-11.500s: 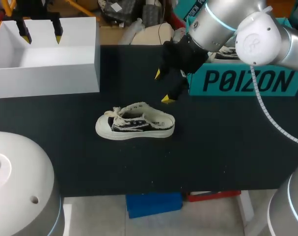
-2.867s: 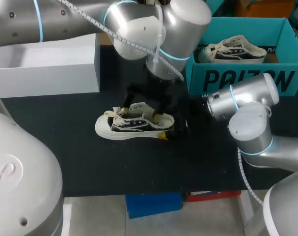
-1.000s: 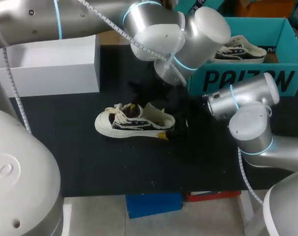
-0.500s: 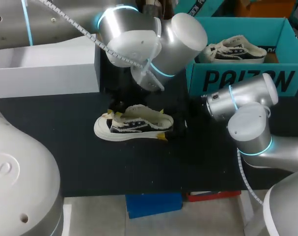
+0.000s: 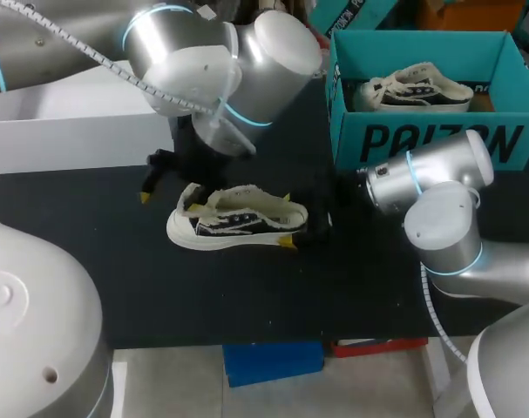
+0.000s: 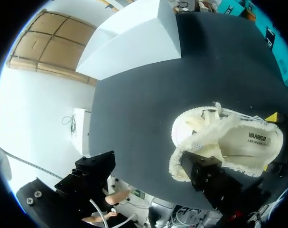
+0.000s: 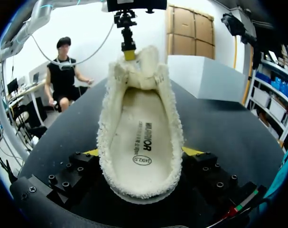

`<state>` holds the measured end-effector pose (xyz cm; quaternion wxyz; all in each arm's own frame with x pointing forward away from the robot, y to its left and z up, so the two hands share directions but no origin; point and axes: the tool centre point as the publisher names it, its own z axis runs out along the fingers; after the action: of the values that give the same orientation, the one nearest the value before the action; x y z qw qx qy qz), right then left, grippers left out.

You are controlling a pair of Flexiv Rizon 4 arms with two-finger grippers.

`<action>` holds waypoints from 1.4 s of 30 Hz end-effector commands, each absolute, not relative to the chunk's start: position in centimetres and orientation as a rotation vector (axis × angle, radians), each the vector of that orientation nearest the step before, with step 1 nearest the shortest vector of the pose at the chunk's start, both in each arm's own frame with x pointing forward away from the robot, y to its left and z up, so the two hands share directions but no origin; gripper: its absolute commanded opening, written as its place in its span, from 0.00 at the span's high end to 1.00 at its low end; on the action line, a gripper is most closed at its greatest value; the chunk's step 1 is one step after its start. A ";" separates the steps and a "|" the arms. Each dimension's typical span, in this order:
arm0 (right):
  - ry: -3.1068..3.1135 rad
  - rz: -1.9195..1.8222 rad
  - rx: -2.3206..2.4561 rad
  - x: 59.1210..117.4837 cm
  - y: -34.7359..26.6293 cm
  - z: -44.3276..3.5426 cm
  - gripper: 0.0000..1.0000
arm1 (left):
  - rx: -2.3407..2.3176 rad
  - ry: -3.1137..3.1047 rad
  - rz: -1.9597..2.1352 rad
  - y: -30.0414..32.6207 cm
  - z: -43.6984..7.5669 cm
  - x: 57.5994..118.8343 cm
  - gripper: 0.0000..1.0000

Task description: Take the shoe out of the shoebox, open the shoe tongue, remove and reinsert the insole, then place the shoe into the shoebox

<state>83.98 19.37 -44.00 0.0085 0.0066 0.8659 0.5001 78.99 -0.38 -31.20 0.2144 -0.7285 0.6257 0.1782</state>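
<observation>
On the black worktop (image 5: 247,296) one shoe (image 5: 233,222) lies mid-scene, toe to the left. A second shoe (image 5: 412,90) sits in the teal shoebox (image 5: 421,144) far right, and one white box (image 5: 81,139) stands far left. From where I stand the right end effector (image 5: 287,220) is clenched on the heel, one yellow tip on each side. The left end effector (image 5: 168,193) is spread wide at the toe, one finger (image 7: 129,53) at the tongue (image 7: 134,71).

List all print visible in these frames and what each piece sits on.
teal shoebox, front wall: one large dark brand word, legible, not quoted here.
insole of the shoe on the table: a short dark brand word, not quoted, with an oval stamp below it too small to read.
white box: no print seen.
</observation>
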 end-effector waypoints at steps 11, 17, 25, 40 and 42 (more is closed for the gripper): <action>2.706 1.562 0.024 84.2 19.4 -44.4 1.00 | -2.096 1.751 0.482 1.7 -34.6 78.9 0.00; 2.706 1.562 0.024 84.2 19.4 -44.4 1.00 | -2.113 1.757 0.506 1.6 -35.8 79.0 0.00; 2.706 1.562 0.024 84.2 19.4 -44.4 1.00 | -2.124 1.783 0.517 1.5 -36.6 79.3 0.00; 2.706 1.562 0.024 84.2 19.4 -44.4 1.00 | -1.524 2.731 -0.191 -3.5 -27.4 80.0 1.00; 2.706 1.562 0.024 84.2 19.4 -44.4 1.00 | -1.210 2.969 -0.251 -5.2 -26.5 79.8 1.00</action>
<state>83.99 19.33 -44.02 0.0085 0.0069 0.8659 0.5000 80.50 -4.96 -28.41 0.0781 -0.6461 0.7570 0.0590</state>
